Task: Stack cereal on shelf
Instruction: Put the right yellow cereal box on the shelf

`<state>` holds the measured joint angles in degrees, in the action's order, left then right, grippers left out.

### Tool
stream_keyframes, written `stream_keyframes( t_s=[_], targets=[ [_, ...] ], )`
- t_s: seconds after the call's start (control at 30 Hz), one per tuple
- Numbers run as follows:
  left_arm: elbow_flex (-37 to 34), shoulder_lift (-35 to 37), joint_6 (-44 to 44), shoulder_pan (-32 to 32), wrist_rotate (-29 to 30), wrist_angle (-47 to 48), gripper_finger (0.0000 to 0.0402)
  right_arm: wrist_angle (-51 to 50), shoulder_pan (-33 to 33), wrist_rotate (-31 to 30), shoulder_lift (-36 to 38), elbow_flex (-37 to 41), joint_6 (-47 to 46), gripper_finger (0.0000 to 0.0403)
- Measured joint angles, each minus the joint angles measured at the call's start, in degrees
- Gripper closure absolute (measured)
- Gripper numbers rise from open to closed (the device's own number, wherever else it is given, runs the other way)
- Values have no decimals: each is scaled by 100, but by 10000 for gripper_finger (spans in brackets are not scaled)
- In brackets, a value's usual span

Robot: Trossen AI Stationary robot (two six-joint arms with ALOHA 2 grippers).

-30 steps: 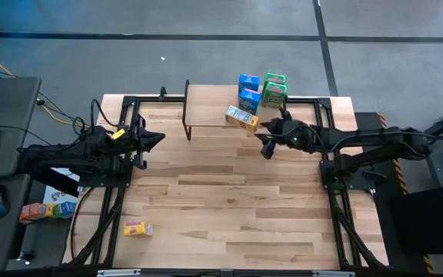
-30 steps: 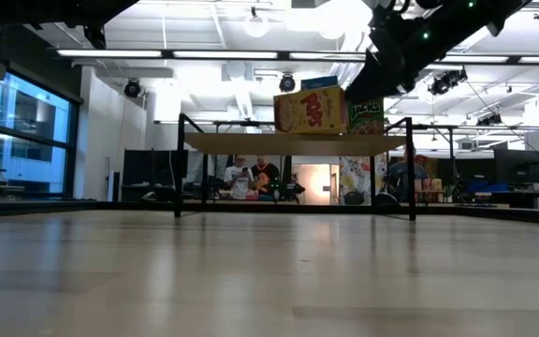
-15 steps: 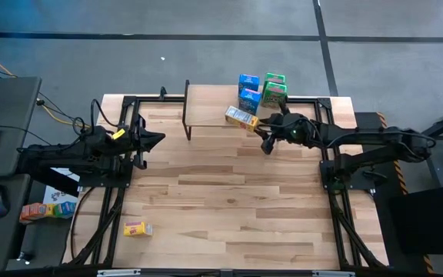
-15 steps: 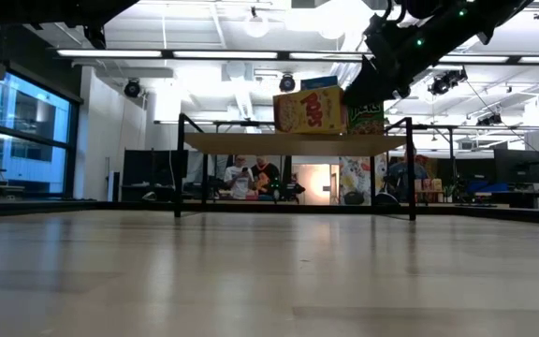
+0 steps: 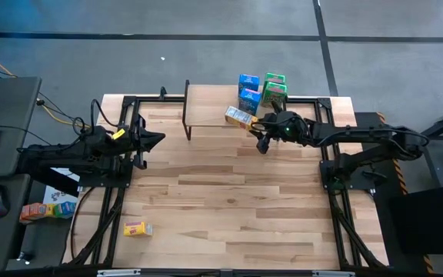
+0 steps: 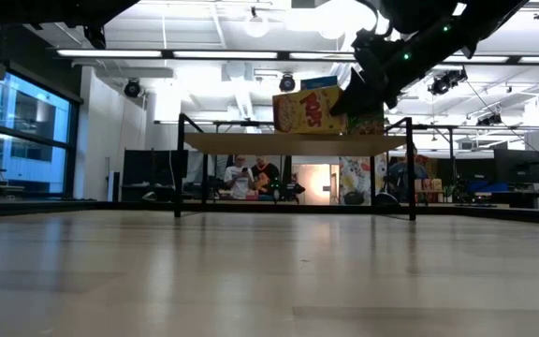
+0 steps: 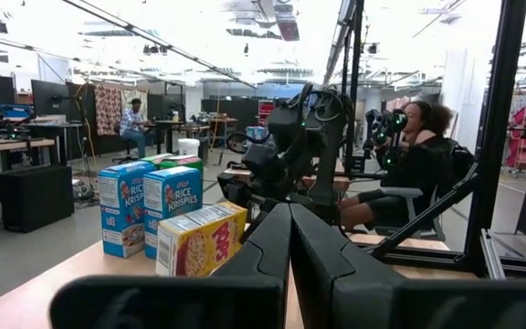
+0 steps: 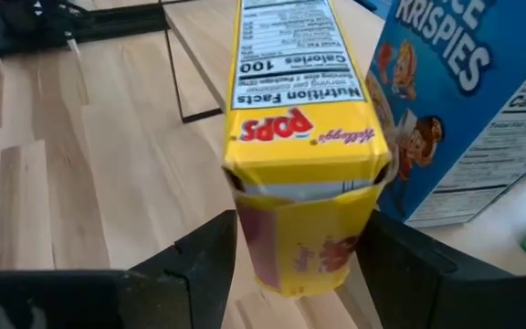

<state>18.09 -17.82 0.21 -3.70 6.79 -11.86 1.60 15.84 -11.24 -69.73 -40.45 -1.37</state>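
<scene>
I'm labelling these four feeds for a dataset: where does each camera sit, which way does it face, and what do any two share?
High view: overhead, straight down on the table; both arms show, the right gripper at the shelf.
Low view: table height, level toward the shelf; an arm enters from above.
Left wrist view: on the parked left arm, facing the shelf past its own closed fingers.
Right wrist view: on the right arm, its open fingers flanking the yellow box.
Shared: all four show the yellow box.
</scene>
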Motion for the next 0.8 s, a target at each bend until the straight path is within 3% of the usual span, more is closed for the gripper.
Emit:
stream_keyframes(
  t_s=[0.27,0.53,0.67,0.8],
  targets=[
    [0,0,0,0,0,0,402,-8,0,102,2,0,-115,217],
    [0,0,2,0,0,-1,402,9,0,124,2,-18,-142,304],
    [0,0,57,-1,2,0,402,-471,-11,137,2,-516,-159,334],
    [0,0,90,0,4,0,402,-1629,-13,92,-27,-1573,-294,345]
  ],
)
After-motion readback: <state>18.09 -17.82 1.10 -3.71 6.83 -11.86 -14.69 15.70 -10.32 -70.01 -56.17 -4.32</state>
